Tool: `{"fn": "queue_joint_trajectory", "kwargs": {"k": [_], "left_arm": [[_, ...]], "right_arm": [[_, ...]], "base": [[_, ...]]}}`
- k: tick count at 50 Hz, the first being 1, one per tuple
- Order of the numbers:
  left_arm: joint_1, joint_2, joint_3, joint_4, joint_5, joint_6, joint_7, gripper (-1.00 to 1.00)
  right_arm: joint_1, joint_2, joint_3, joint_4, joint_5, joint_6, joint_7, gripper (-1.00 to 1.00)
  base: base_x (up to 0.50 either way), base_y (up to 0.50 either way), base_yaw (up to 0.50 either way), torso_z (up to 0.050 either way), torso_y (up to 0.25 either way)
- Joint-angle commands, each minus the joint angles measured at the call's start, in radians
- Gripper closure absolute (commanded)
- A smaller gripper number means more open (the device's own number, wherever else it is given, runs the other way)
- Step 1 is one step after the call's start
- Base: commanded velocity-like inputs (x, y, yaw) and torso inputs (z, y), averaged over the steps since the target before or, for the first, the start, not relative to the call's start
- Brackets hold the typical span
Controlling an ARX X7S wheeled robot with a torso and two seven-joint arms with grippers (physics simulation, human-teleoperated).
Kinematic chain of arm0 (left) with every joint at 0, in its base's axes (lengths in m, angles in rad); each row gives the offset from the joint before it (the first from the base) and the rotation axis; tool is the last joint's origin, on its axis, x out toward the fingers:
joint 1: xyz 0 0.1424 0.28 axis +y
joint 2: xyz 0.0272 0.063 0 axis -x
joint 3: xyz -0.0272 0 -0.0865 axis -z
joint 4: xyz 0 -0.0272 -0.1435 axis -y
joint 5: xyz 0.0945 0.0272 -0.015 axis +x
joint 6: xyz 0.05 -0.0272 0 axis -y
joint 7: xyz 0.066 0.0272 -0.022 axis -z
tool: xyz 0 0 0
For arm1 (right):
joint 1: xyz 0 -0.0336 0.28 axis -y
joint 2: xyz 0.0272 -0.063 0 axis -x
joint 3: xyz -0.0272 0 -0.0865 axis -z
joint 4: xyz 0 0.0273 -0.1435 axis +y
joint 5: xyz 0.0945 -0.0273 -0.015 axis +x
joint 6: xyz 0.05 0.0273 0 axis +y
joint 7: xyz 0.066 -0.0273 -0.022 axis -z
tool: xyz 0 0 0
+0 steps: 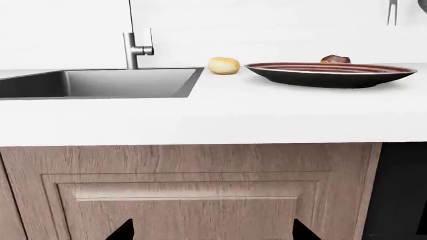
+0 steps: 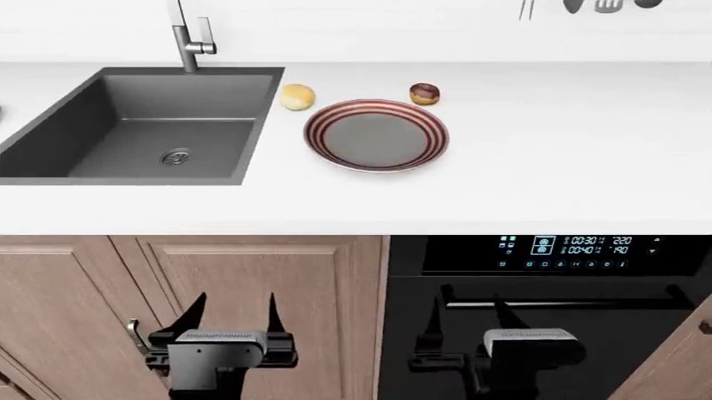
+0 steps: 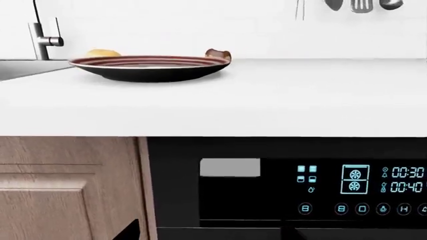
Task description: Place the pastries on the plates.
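Observation:
A golden-yellow bun lies on the white counter between the sink and the red-striped plate. A dark reddish-brown pastry lies on the counter just behind the plate's far right rim. The plate is empty. The plain white plate is out of view. My left gripper is open and empty, low in front of the wooden cabinet door. My right gripper is open and empty, low in front of the black oven. The left wrist view shows the bun, plate and dark pastry; the right wrist view shows the plate.
A dark sink with a steel faucet is set in the counter at the left. The counter's front edge is above and beyond both grippers. An oven with a lit display sits under the counter at the right. Utensils hang on the back wall.

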Motion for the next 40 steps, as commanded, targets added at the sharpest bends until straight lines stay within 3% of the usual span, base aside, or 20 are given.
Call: {"fn": "queue_joint_trajectory", "kwargs": {"k": [1,5,7,11,18,22,30,35,40], "left_arm": [[-0.022,-0.065,0.012,0.178,-0.097,-0.16,0.066,-1.0],[-0.101,-0.126,0.023,0.216,-0.126,-0.244,0.126,-1.0],[-0.136,-0.149,-0.007,0.286,-0.237,-0.362,0.153,-1.0],[-0.205,-0.227,-0.052,0.331,-0.279,-0.449,0.17,-1.0],[-0.431,-0.38,-0.137,0.397,-0.442,-0.74,0.197,-1.0],[-0.609,-0.35,-0.043,0.359,-0.462,-0.891,0.182,-1.0],[-0.911,-0.343,0.004,0.318,-0.594,-1.203,0.2,-1.0],[-1.052,-0.365,0.09,0.164,-0.548,-1.182,0.3,-1.0],[-1.142,-0.332,0.13,0.009,-0.486,-1.133,0.315,-1.0]], "right_arm": [[0.022,0.063,0.035,-0.2,0.097,0.159,-0.004,-1.0],[0.084,0.146,0.082,-0.299,0.173,0.305,-0.028,-1.0],[0.111,0.192,0.102,-0.346,0.228,0.393,-0.048,-1.0],[0.151,0.277,0.146,-0.458,0.336,0.539,-0.075,-1.0],[0.407,0.469,0.31,-0.614,0.722,0.966,-0.055,-1.0],[0.643,0.537,0.334,-0.544,0.929,1.189,-0.012,-1.0],[1.072,0.507,0.202,-0.282,1.027,1.384,-0.005,-1.0],[1.037,0.515,0.229,-0.284,1.052,1.39,0.016,-1.0],[0.964,0.483,0.27,-0.313,1.06,1.352,0.058,-1.0]], "base": [[0.0,0.0,0.0,0.0,0.0],[0.0,0.0,0.0,0.0,0.0],[0.0,0.0,0.0,0.0,0.0],[0.0,0.0,0.0,0.0,0.0],[0.0,0.0,0.0,0.0,0.0],[0.0,0.0,0.0,0.0,0.0],[0.0,0.0,0.0,0.0,0.0],[0.0,0.0,0.0,0.0,0.0],[0.0,0.0,0.0,0.0,0.0]]}}
